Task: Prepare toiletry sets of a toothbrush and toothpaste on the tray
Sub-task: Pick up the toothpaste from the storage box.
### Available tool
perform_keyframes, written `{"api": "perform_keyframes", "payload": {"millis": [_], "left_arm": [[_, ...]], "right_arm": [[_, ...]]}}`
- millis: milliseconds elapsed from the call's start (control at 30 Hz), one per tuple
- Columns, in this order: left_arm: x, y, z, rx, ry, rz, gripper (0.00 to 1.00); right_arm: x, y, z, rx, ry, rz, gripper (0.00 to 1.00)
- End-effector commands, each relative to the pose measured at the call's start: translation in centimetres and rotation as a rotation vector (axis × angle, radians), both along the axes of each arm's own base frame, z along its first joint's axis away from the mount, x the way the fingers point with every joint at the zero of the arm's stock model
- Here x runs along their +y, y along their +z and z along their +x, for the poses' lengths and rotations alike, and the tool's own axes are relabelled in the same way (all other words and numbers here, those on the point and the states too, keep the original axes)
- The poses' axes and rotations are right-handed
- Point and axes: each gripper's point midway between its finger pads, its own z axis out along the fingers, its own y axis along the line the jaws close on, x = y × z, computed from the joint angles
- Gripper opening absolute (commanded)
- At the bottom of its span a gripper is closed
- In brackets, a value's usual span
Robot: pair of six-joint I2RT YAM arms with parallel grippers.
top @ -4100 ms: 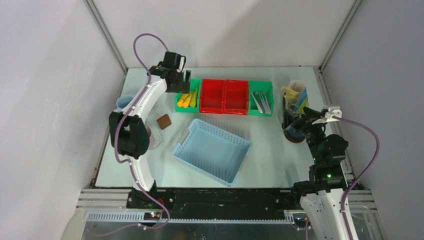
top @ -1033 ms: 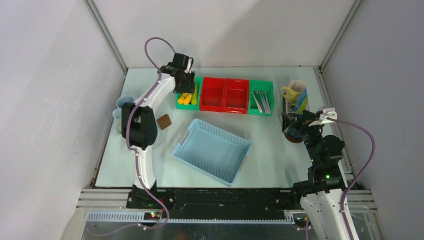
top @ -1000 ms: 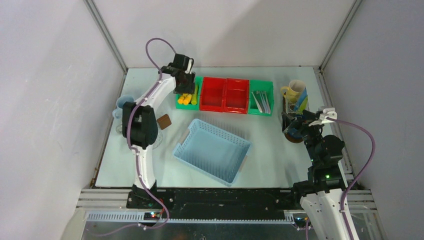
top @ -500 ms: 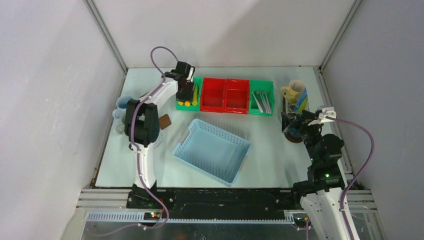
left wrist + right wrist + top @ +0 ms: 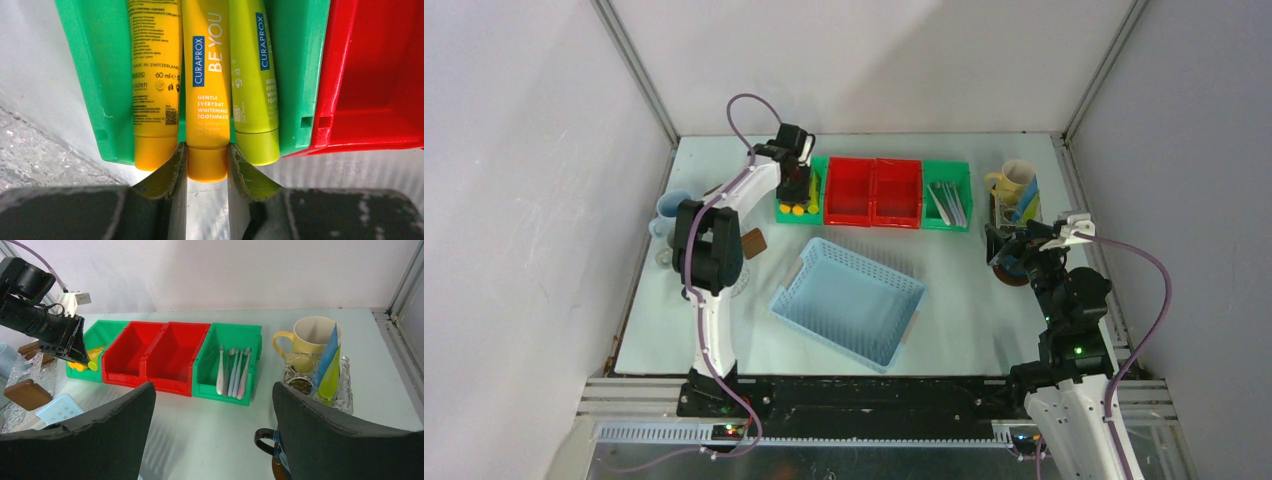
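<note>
Closing on the middle yellow tube looks like the step in hand. The left claw is narrow, with one pad against each side of the tube's cap. The tube's body runs straight ahead of the claw inside the green bin. A second yellow tube lies touching it on the claw's left and a lime tube on the claw's right, with the red bin beyond that.

The hold is only on the round cap, so the tube would probably swing. A firm squeeze and a slow, straight lift should free it without dragging its neighbours or catching the bin's lip just under the claw.

The right claw gapes wide and holds nothing. The toothbrushes lie ahead of it, the cream mug ahead to its right, and a dark mug just beneath it.
</note>
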Motion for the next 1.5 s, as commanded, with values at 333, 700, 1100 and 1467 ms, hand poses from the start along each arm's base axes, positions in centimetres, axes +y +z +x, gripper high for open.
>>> {"api": "perform_keyframes", "payload": {"millis": [333,700,1100,1467], "left_arm": [[1.3,13.3,0.6,-0.23,0.024,0.003,0.09],[0.8,11.1,1.5,-0.241,0.022,-0.011,0.49],[-0.5,7.7,6.7,-0.302,0.048,-0.028,0.62],[0.1,2.2,8.6,-0.223,0.078,0.001,0.43]], "right_arm": [[0.3,1.2,-0.3,-0.041,0.013,0.011,0.89],[0.3,1.0,-0.3,-0.036,0.017,0.013,0.89],[0.3,0.7,-0.1,-0.024,0.014,0.009,0.89],[0.4,0.3,0.1,-0.008,0.017,0.008,0.89]]}}
